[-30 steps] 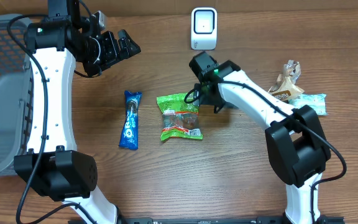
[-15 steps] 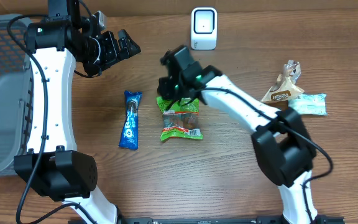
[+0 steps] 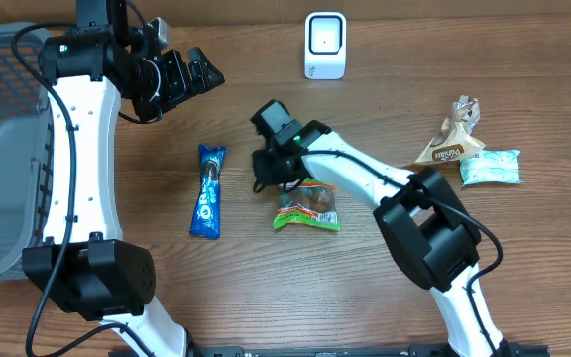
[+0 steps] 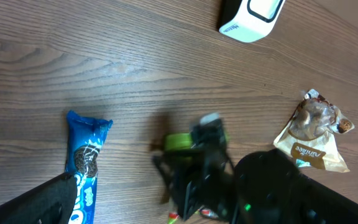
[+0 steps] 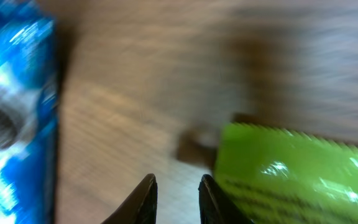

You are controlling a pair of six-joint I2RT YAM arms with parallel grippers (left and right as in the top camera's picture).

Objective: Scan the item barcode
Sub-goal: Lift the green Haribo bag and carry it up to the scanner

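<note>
The green snack packet (image 5: 291, 168) was seen just beside the right hand (image 5: 177, 186), whose fingers were set nearly together, with only bare desk (image 5: 135, 124) between.

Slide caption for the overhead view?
Right gripper beside the green pack, Oreo pack further over; left gripper open, away from both; scanner at the back.

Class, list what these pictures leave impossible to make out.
- Barcode on the green packet: too small overhead, out of sight in the right wrist view.
- Blue cookie pack lower end: cut off, left wrist view.
</note>
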